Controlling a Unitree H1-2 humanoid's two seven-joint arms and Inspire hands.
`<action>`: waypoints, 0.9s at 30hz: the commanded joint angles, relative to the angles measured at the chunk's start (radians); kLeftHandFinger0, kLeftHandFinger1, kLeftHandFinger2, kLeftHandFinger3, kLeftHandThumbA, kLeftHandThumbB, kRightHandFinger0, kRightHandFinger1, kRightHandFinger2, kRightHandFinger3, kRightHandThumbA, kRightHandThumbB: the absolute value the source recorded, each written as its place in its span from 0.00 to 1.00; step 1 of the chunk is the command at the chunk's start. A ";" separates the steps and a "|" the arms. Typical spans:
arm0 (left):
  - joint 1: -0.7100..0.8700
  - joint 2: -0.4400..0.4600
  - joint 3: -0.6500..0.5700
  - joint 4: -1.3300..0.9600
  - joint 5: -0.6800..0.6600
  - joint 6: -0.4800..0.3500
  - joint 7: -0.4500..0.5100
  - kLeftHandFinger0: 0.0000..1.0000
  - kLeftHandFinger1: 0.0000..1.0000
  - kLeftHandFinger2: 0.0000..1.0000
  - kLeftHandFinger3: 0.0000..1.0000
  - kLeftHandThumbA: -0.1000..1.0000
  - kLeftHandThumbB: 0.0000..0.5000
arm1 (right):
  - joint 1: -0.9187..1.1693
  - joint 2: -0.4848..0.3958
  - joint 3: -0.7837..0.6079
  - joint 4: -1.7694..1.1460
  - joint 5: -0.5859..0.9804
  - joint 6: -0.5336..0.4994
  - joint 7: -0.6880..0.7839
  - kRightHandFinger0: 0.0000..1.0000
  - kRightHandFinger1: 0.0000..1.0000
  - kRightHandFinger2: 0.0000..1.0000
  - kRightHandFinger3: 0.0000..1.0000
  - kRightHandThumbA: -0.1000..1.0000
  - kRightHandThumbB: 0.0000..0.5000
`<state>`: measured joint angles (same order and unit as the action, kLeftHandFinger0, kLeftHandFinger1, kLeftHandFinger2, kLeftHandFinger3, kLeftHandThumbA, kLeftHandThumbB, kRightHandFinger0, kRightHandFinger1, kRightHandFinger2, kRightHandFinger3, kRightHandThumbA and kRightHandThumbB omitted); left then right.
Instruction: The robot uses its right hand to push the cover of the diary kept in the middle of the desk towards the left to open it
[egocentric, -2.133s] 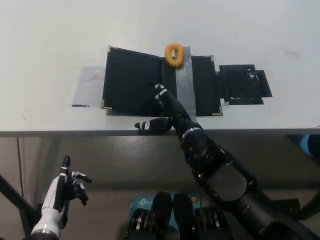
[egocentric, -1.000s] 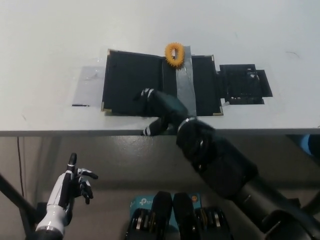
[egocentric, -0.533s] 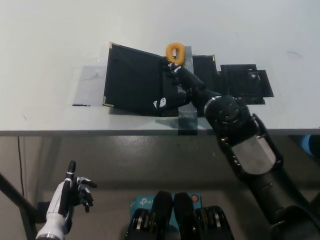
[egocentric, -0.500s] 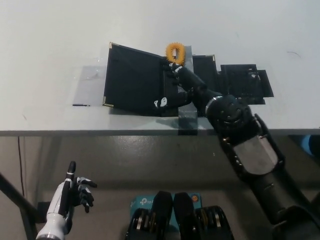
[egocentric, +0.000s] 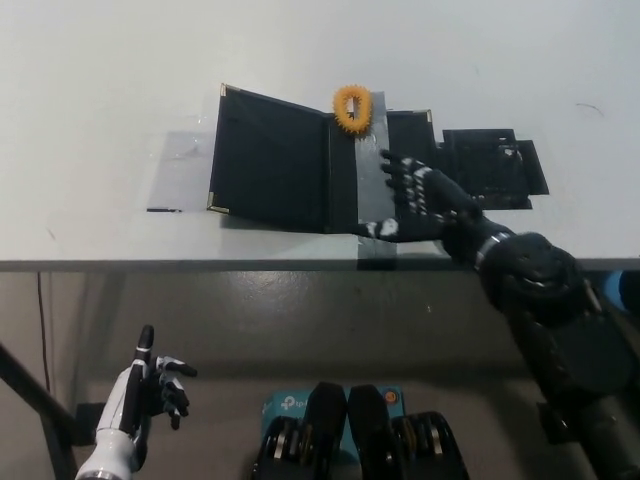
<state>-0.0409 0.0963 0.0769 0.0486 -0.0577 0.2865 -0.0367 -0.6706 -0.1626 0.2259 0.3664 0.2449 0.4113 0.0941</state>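
Note:
The black diary (egocentric: 285, 158) lies open in the middle of the white desk (egocentric: 100, 80). Its cover with brass corners lies open to the left, and a grey strip (egocentric: 366, 170) runs down beside its spine. My black right hand (egocentric: 422, 199) hovers open over the diary's right half, fingers spread and palm down, holding nothing. It hides the lower right part of the right page. My white left hand (egocentric: 150, 385) rests low at the picture's lower left, below the desk edge, with its fingers apart.
An orange spiky ring (egocentric: 351, 107) sits at the top of the diary's spine. A black flat piece (egocentric: 495, 165) lies to the right of the diary. A clear sheet (egocentric: 180, 170) lies on the desk left of the cover.
My right hand has come off the cover and moved right, spreading open over the right half. The cover still lies open at the left.

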 joint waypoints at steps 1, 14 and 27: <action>0.025 0.003 0.048 -0.031 -0.014 -0.039 0.031 0.16 0.18 0.17 0.35 1.00 0.65 | 0.072 -0.197 -0.189 -0.575 0.972 0.059 -0.383 1.00 1.00 1.00 1.00 1.00 0.56; 0.037 0.003 0.077 -0.031 -0.031 -0.038 0.042 0.15 0.17 0.18 0.37 1.00 0.73 | 0.370 -0.252 -0.484 -0.662 1.031 0.059 -0.271 1.00 1.00 1.00 1.00 1.00 0.43; 0.051 0.007 0.093 -0.038 -0.020 -0.053 0.032 0.14 0.15 0.18 0.39 1.00 0.78 | 0.584 -0.069 -0.657 -0.603 0.628 -0.042 -0.127 0.91 0.99 0.96 1.00 1.00 0.59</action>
<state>0.0039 0.0959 0.1385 0.0477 -0.0598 0.2826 -0.0276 -0.1257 -0.2602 -0.3266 -0.1493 0.7598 0.4278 -0.0232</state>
